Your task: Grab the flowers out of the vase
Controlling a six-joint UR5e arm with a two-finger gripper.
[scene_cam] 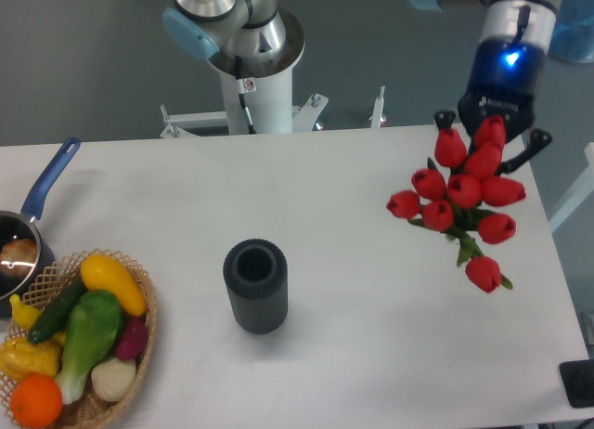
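The flowers [464, 195] are out of the vase [255, 286] and hang over the right side of the white bench [362, 336], well apart from the vase. The bunch of red tulip buds spreads below and in front of the gripper [492, 136], with one bud lowest and a little green of stem and leaf showing among the heads. The gripper sits at the end of the arm's dark wrist, which carries a glowing blue light, near the far right edge of the bench; its two dark fingers [445, 123] stick out on either side of the top buds, and it appears to be closed on the bunch, though the actual grip point is hidden behind the blooms. The vase, a dark grey ribbed cylinder, stands upright toward the middle-left of the bench, its round mouth open and dark inside. At the lower left a wicker basket [141, 341] holds toy vegetables and fruit [88, 331]: a yellow piece, green ones, a purple one, a white one and an orange one. Just behind the basket, at the left edge, is a saucepan [23, 239] with a blue handle pointing up and to the right. The arm's base column [251, 76] stands behind the bench's far edge.
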